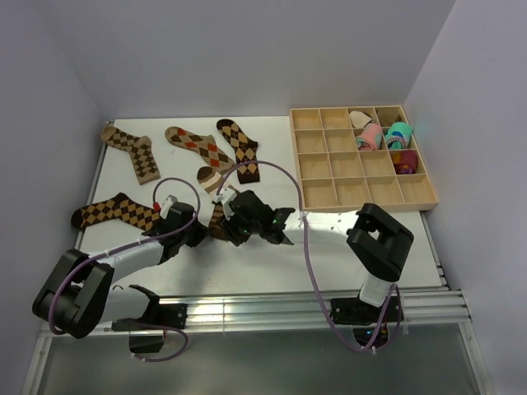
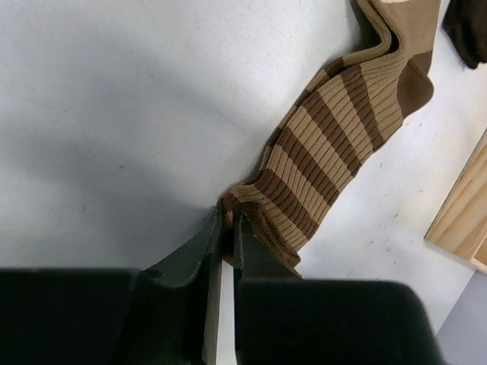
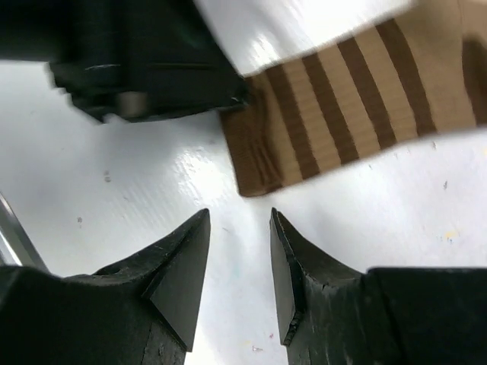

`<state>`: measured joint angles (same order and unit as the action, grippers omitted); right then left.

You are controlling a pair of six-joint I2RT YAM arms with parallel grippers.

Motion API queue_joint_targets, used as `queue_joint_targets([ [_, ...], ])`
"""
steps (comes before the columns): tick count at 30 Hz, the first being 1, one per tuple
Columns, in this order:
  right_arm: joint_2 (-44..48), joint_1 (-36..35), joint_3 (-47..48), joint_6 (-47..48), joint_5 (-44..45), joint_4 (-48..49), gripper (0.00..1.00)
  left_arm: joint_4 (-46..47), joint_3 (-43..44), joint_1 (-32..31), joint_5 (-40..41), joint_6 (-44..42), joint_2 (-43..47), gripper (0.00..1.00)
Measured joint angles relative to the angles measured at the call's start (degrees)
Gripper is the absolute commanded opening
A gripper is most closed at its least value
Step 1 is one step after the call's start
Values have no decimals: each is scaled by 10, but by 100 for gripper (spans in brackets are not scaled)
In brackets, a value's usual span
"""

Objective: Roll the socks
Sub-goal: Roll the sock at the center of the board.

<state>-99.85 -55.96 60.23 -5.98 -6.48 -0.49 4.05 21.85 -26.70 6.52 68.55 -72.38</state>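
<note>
Five socks lie flat and unrolled on a white tabletop (image 2: pixel 114 114). One of them, the striped sock (image 2: pixel 335 144), in brown and tan, stretches away from the left gripper (image 2: pixel 226 228). That gripper's jaws are pinched nearly together on a corner of the sock's cuff (image 3: pixel 255 152). The right gripper (image 3: pixel 240 258) hangs just short of the same cuff, with its jaws parted, nothing between them, and bare tabletop under its tips. Four argyle socks (image 1: pixel 132 151) lie farther out, beyond and to the left of the grippers.

Judging from the ribbed knit and the way its far part folds and wrinkles, the striped sock is light, soft and limp. It will not hold a shape and will sag from any single pinch. It may also drag rather than slide on the tabletop. The thicker cuff edge looks like the best place to take hold, at both corners, so that the roll starts even. A grip on only one layer could let the sock open up.
</note>
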Motion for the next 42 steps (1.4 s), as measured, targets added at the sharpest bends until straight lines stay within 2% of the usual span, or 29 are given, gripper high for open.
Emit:
queue_joint_targets([
  [4,16,-39,-45,55,28,79,45,-30,10,0,-7,-7,4,8],
  [11,5,-61,-54,103,47,141,45,-46,16,1,-14,-15,5,7],
  [23,-70,-62,-46,117,48,165,40,-46,16,2,-18,-16,5,7],
  [33,-98,-62,-39,118,52,195,45,-47,16,5,-22,-19,5,7],
  [37,-106,-62,-28,118,58,193,35,-50,16,10,-22,-19,8,7],
  [40,-110,-62,-24,118,65,193,12,-57,16,14,-22,-21,12,8],
  [42,-110,-61,-22,115,64,191,1,-59,16,17,-24,-25,14,9],
])
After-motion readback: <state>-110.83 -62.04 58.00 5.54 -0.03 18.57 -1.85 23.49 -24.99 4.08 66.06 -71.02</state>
